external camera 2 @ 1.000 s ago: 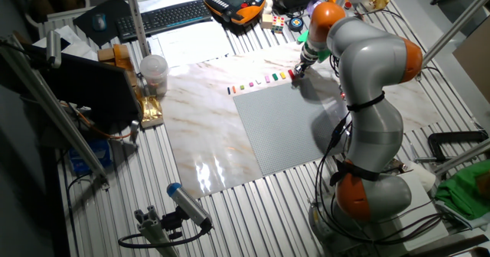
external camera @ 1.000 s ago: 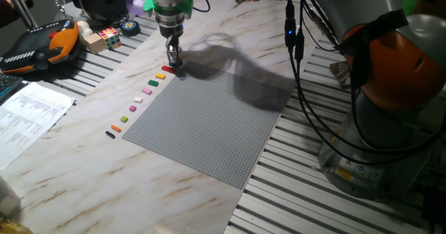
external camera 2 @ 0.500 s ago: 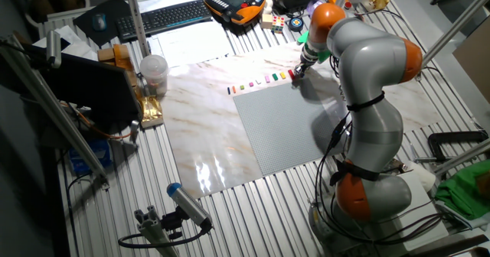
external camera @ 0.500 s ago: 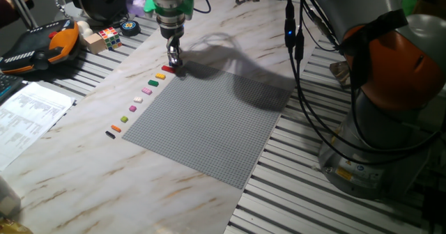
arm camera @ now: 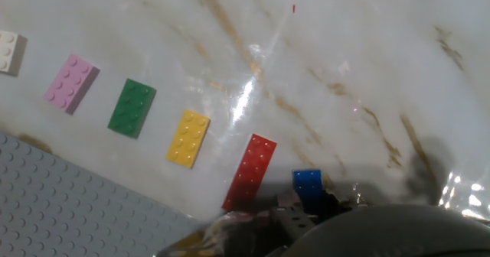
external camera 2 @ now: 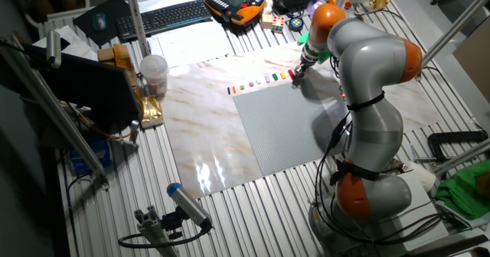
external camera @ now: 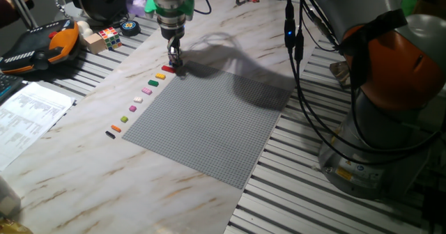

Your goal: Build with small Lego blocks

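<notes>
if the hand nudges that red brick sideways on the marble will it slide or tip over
Probably slide. The red brick lies flat and low, with its long studded face up, so it seems unlikely to tip or roll. The marble tabletop looks glossy with glare, so the brick may skate easily. Being long, it may swivel toward the blue brick if pushed off-centre.

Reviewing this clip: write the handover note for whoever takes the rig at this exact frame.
Gripper: down at the table by the blue block, at the row's far end; the pictures do not show whether it is open or shut.
Blocks: a row on the marble beside the baseplate: blue, then red block, yellow block, green block, pink block, white block; more blocks carry on down to a black block.
Done: nothing visible on the baseplate.
Left: all building.
</notes>
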Motion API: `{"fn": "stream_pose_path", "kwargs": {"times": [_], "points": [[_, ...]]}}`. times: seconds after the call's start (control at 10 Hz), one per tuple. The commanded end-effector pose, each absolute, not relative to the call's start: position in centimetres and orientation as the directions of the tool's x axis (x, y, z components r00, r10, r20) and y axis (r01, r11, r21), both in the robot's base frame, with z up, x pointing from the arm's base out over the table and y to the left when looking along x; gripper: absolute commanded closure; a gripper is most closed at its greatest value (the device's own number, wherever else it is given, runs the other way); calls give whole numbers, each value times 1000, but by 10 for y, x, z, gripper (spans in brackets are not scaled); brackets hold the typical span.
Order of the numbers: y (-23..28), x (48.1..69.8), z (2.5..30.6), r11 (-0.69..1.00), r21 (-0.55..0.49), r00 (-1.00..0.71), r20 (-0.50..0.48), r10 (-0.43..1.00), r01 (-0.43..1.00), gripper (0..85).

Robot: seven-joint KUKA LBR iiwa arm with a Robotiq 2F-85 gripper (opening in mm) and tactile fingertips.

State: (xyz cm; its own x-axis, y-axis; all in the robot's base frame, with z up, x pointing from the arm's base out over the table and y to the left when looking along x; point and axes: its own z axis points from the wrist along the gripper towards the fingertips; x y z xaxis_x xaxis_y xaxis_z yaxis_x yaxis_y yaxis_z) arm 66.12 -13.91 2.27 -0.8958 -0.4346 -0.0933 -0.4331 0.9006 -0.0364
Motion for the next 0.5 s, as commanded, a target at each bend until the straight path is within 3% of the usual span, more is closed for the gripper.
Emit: {"fn": "stream_pose_path", "kwargs": {"times": [0.0, 0.1, 0.2, 0.4], "points": [[-140, 661, 23, 901, -36, -896, -93, -434, -433, 717], [-140, 661, 25, 901, -41, -896, -89, -435, -433, 810], [-141, 661, 28, 901, -49, -897, -88, -434, -431, 843], [-142, 659, 35, 914, -55, -910, -90, -406, -402, 843]]}}
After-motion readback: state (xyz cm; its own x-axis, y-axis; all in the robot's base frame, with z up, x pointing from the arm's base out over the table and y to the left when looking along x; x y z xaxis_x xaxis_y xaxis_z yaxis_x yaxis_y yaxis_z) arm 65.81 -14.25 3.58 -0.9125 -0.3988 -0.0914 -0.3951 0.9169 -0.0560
